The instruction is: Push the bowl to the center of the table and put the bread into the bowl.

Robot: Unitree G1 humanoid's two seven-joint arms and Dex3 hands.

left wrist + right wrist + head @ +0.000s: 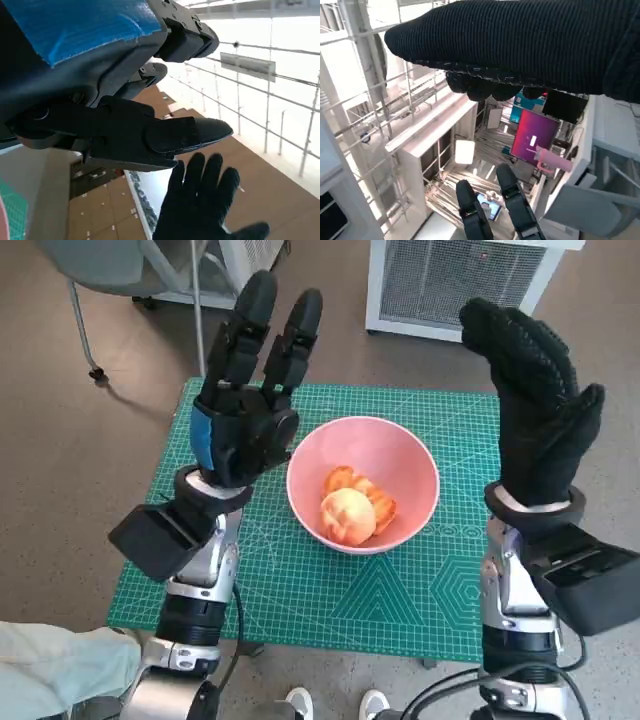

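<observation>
Above the pink bowl point(363, 483), both hands raised and empty, bread point(352, 508) already inside.

Left of the bowl, the left hand point(243, 410) stands upright with fingers straight and spread, holding nothing, its palm side just beside the bowl's rim. The bowl sits near the middle of the green cutting mat point(300, 590), with the bread resting on its floor. Right of the bowl, the gloved right hand point(535, 410) is lifted well clear, fingers loosely extended, also empty. By my judgement nothing remains to grasp; the left hand is nearer.

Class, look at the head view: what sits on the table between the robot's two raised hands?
The pink bowl with the bread inside sits on the green mat, between the left hand and right hand.
</observation>
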